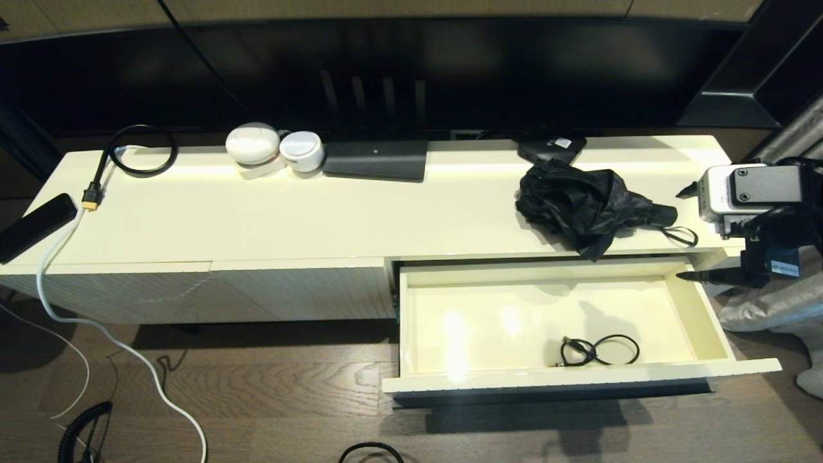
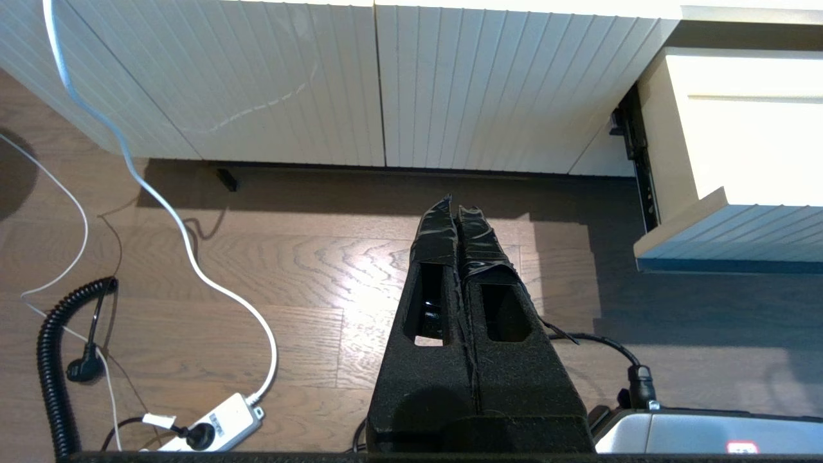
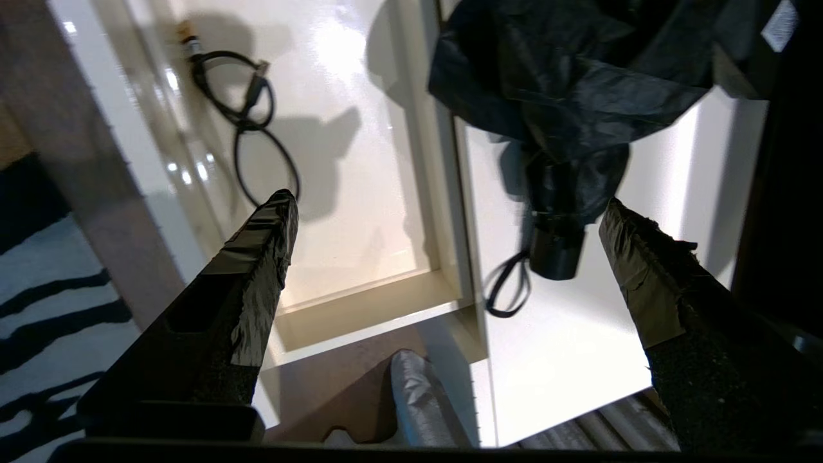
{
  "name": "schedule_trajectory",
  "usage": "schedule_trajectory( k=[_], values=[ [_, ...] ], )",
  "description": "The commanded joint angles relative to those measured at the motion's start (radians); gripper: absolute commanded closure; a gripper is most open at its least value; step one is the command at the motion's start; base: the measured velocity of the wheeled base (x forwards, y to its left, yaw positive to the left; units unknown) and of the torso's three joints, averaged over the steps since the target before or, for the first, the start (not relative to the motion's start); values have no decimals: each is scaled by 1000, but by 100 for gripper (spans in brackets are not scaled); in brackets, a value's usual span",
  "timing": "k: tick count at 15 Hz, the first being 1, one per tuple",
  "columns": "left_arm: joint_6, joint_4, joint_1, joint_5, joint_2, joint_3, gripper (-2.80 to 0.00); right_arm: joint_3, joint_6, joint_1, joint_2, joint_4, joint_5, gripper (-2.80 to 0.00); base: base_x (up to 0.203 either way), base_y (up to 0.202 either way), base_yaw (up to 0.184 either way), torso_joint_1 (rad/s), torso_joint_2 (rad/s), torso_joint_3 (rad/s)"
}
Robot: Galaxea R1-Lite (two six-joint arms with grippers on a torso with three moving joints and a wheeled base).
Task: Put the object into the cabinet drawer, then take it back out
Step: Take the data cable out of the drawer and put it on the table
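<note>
The object, a black folded umbrella, lies on the cabinet top just behind the cabinet drawer, its handle pointing right. The drawer stands pulled out; a thin black cable lies in it. My right gripper hovers open off the cabinet's right end, a little short of the umbrella handle, holding nothing. My left gripper is shut and empty, low over the wooden floor in front of the ribbed panels, left of the drawer front.
Along the back of the cabinet top sit two white round devices, a black box and a coiled black cable. A black slab overhangs the left end. Cables and a power strip lie on the floor. Silver-grey fabric is bunched at right.
</note>
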Motion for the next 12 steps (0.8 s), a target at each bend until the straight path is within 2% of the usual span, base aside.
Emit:
schedule_trajectory(
  k=[1, 5, 9, 10, 12],
  values=[
    [-1, 0, 1, 1, 0, 0, 0, 11, -5, 11, -14, 44, 1, -280, 0, 0, 0, 0, 0, 0],
    [-1, 0, 0, 1, 0, 0, 0, 2, 23, 24, 5, 121, 2, -280, 0, 0, 0, 0, 0, 0],
    [-1, 0, 0, 1, 0, 0, 0, 9, 17, 17, 17, 286, 2, -280, 0, 0, 0, 0, 0, 0],
    [-1, 0, 0, 1, 0, 0, 0, -6, 5, 14, 23, 348, 3, -280, 0, 0, 0, 0, 0, 0],
    [-1, -1, 0, 1, 0, 1, 0, -8, -52, -2, 50, 387, 3, -280, 0, 0, 0, 0, 0, 0]
  ],
)
